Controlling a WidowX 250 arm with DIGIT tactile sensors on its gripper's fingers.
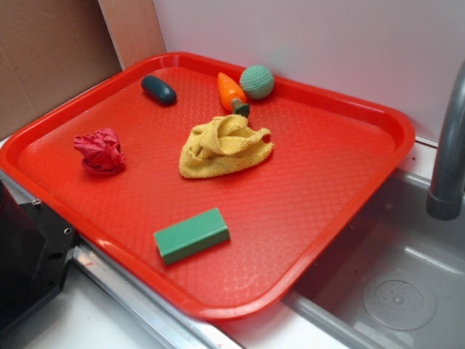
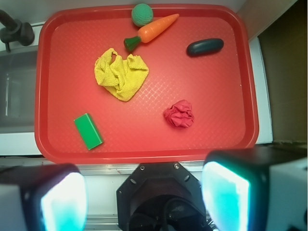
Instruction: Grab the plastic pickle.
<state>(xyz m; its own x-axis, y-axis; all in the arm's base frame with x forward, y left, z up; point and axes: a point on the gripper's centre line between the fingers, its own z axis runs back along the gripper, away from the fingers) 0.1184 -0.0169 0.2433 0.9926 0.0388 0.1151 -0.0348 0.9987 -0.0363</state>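
The plastic pickle (image 1: 158, 89) is a dark teal oblong lying at the tray's far left; in the wrist view it (image 2: 205, 47) lies at the upper right. My gripper (image 2: 144, 197) is open and empty, high above the near side of the red tray (image 2: 144, 147), well short of the pickle. Its two fingers (image 2: 226, 195) frame the bottom of the wrist view, with the robot base between them. The gripper itself does not show in the exterior view.
On the tray lie a crumpled red cloth (image 1: 99, 150), a yellow knitted cloth (image 1: 224, 147), an orange carrot (image 1: 231, 90), a light green knitted ball (image 1: 256, 81) and a green block (image 1: 191, 235). A sink (image 1: 392, 291) with a grey faucet (image 1: 449, 145) sits right.
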